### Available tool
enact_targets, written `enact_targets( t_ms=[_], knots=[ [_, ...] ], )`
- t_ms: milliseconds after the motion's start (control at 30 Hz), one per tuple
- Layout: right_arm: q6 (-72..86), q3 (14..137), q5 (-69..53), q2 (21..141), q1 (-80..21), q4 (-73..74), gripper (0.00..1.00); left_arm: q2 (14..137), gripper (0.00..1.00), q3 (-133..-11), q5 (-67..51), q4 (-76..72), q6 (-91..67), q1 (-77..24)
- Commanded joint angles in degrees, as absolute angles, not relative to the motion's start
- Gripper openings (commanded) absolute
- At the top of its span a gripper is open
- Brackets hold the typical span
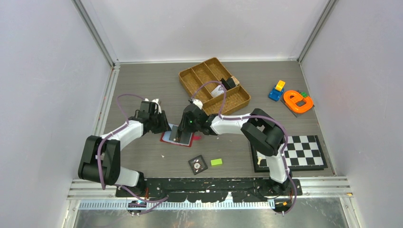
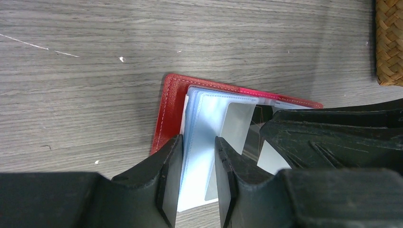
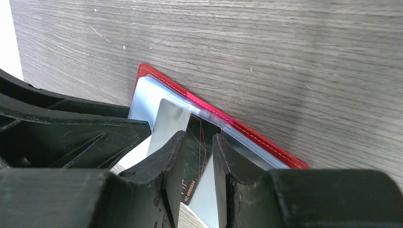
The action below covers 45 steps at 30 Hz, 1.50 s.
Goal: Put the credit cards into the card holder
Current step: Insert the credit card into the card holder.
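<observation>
both tools meet over the card holder (image 2: 167,107), which lies open on the table (image 2: 95,57) right under their fingertips. the red cover pokes out past the tips on the far side of both.

left gripper (image 2: 198,156): jaws part spread, pale blue pocket pages (image 2: 204,123) showing in the gap between the fingers (image 2: 164,180). tips are down at the pages. can't tell if they clamp them or just rest on them.

right gripper (image 3: 198,152): jaws part open over a grey card (image 3: 169,121), not pinching it. the card runs up between the fingers, where it looks dark and glossy with tiny print. its grey far corner sticks out past the tips and sits at the mouth of the clear pockets, just inside the red edge. can't tell how far in it is.

the two grippers are just beside each other, and each one's black fingers fill one side of the other's wrist view.

woven tray (image 1: 186,81) is beyond the right gripper, near but apart. the black tile with a dial (image 1: 198,165) and green block (image 1: 216,162) sit on the base side of the right gripper, apart from it. checkerboard (image 1: 304,151) is by the right arm's elbow. orange toy (image 1: 298,101) is well off to the right gripper's outer side.
</observation>
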State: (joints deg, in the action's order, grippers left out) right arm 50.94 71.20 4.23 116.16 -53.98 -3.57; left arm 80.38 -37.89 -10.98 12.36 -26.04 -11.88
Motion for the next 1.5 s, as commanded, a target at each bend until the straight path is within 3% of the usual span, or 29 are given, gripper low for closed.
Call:
enact_targets(
  t_ms=[0, 700, 1467],
  knots=[
    [50.5, 72.8, 3.7, 117.4, -54.0, -4.4, 0.33, 80.1, 0.32, -37.4, -13.2, 9.6, -25.5, -12.1],
    [55.4, 65.7, 5.5, 108.4, -55.4, -0.9, 0.37, 76.4, 0.35, -35.9, -11.4, 11.6, -25.7, -12.1],
    [55.9, 68.8, 2.4, 114.1, -56.0, -5.9, 0.33, 77.0, 0.28, -31.9, -19.2, 7.8, -29.5, -12.1]
  ],
)
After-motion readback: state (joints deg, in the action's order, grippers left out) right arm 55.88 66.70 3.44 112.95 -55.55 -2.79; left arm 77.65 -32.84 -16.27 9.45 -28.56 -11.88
